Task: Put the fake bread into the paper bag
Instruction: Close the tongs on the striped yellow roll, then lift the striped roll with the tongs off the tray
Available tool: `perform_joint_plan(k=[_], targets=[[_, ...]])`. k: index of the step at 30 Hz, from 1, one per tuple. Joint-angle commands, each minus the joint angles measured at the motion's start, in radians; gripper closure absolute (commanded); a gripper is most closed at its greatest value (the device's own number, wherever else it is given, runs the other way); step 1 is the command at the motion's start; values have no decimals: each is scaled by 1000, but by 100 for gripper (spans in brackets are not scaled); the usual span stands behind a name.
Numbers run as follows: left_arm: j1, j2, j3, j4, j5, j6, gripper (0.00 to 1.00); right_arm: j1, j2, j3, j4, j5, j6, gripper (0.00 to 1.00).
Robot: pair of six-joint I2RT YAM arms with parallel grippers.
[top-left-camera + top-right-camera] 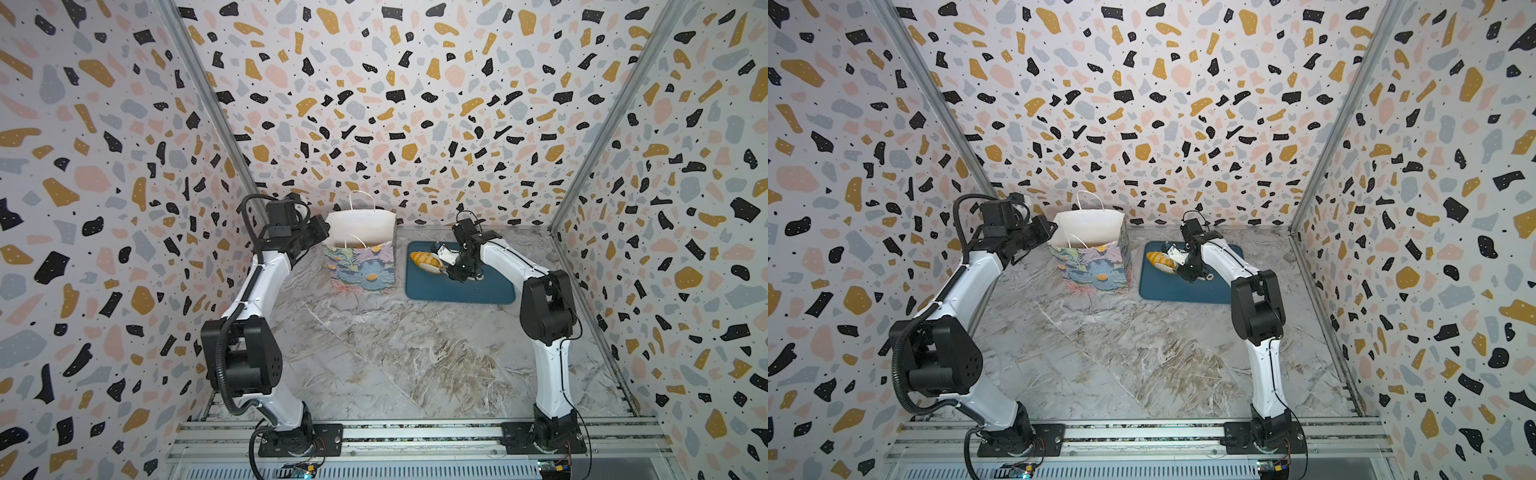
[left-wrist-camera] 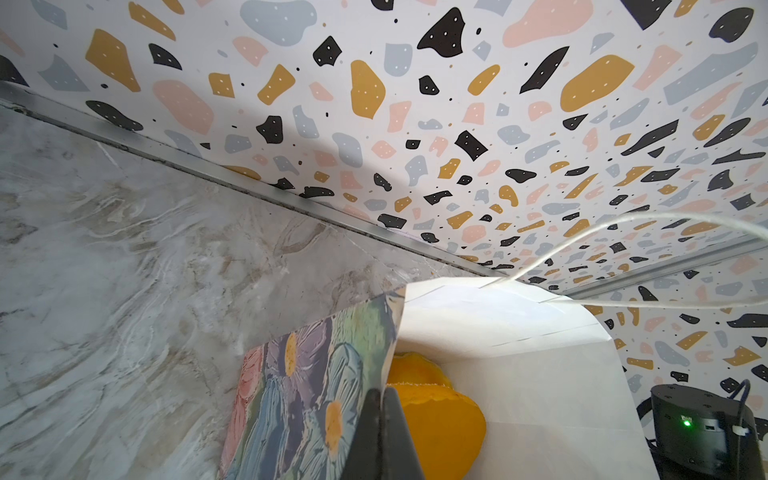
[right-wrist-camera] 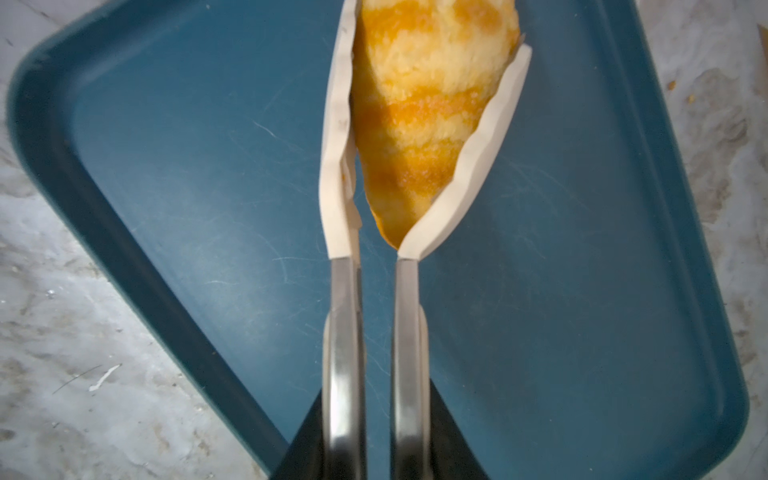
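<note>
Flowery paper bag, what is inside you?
In the left wrist view, golden-orange toy bread shows inside the flowery paper bag. How many pieces lie there is hidden by its walls.

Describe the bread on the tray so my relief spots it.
Right of the flowered paper bag lies a teal tray. Near its far left corner is a striped golden croissant between white-tipped tongs: the only bread visible outside the bag.
</note>
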Motion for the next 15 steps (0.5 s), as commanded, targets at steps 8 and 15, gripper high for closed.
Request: perform_joint_plan(k=[8, 15], targets=[[5, -34, -2, 19, -1, 19, 100, -2, -128, -118, 82, -13, 60, 70], [5, -36, -3, 18, -3, 18, 100, -2, -255, -305, 278, -68, 170, 71]])
